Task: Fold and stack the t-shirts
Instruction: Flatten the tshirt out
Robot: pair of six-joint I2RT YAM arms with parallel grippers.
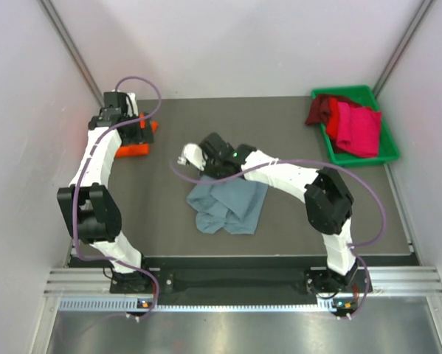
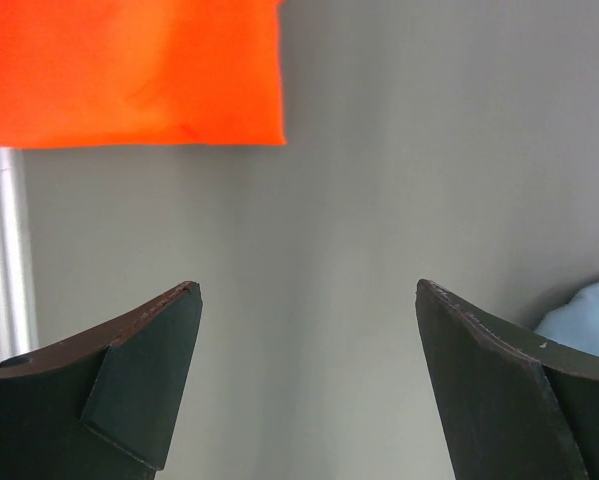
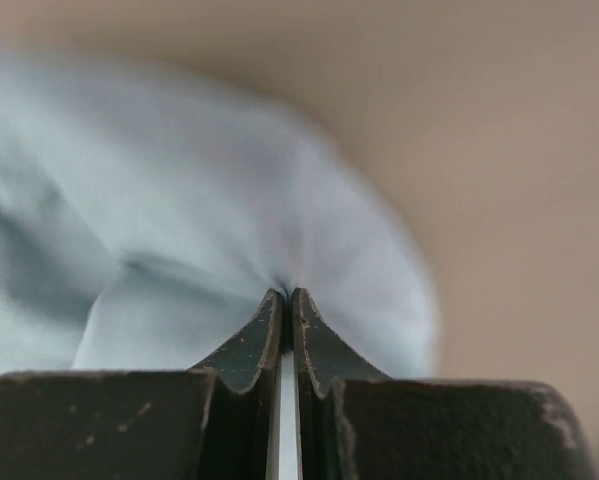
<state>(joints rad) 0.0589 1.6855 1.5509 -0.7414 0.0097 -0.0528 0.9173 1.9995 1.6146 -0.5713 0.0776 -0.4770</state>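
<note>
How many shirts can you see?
4. A blue-grey shirt lies crumpled mid-table, pinched by the right gripper; an orange-red shirt sits far left; a dark red shirt and a magenta shirt are in the green bin. More may hide under them.

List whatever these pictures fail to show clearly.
1. Orange-red shirt: in the top view the left arm covers most of it; in the left wrist view the top edge cuts it off.
2. Blue-grey shirt: blurred by closeness in the right wrist view; in the top view the right gripper hides the pinched spot.
3. Crimson shirts in the green bin: heaped together, so their number cannot be told.
</note>
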